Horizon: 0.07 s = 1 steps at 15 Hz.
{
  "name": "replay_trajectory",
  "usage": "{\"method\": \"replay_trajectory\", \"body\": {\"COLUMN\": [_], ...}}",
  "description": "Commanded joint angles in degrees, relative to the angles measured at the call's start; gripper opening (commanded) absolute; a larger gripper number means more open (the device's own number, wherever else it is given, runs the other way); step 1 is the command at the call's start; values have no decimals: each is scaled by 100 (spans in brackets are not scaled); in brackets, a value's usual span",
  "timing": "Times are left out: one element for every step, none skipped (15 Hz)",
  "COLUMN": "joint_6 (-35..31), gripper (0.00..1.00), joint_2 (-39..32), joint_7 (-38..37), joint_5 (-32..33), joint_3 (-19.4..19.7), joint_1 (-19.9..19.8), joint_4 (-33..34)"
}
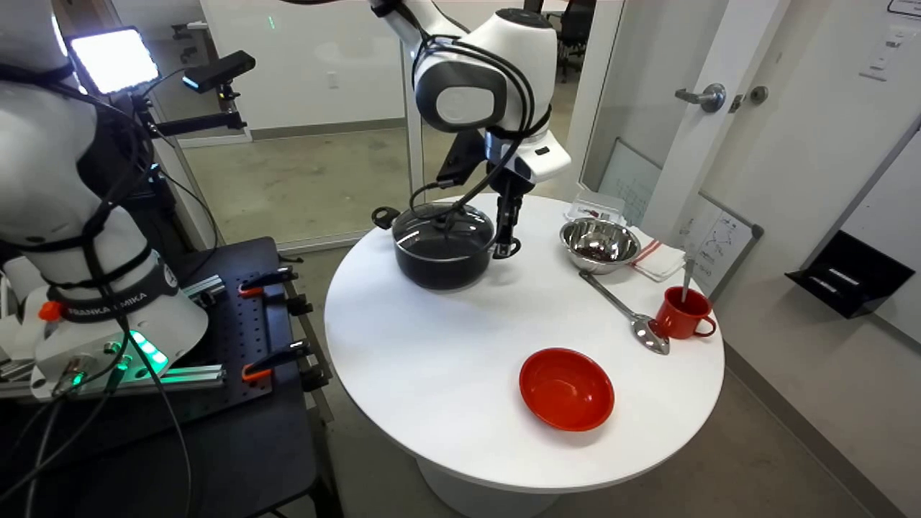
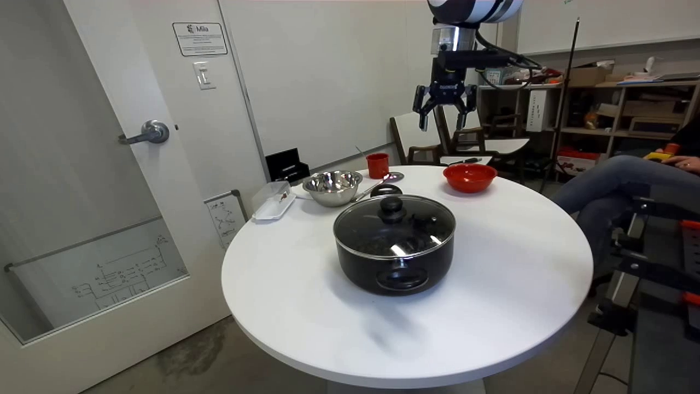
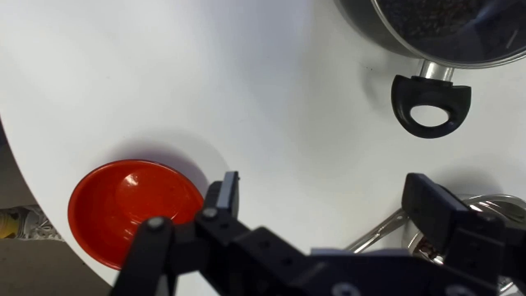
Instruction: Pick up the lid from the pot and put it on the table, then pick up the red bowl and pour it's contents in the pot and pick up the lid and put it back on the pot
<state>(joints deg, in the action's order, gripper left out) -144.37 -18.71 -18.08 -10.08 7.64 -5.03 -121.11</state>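
The white arm (image 1: 43,173) (base (image 1: 162,319) lettered FRANKA EMIKA) wears black cables (image 1: 92,229) and a black end effector (image 2: 442,122).

Lid (image 2: 394,229) on pot (image 2: 361,271), pot on table (image 2: 508,273)

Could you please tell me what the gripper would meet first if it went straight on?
Most likely the table, seen ahead of the open gripper in the wrist view, though depth is unclear.

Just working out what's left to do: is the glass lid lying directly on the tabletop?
No, in an exterior view the glass lid sits on top of the black cooking pot, covering it.
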Motion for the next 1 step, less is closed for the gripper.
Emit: {"method": "replay_trajectory", "body": {"joint_6": [12], "gripper": [100], "joint_2": [1], "joint_7": [-3], "joint_5": [5], "joint_3": [1], "joint_1": [-4], "joint_4": [15]}}
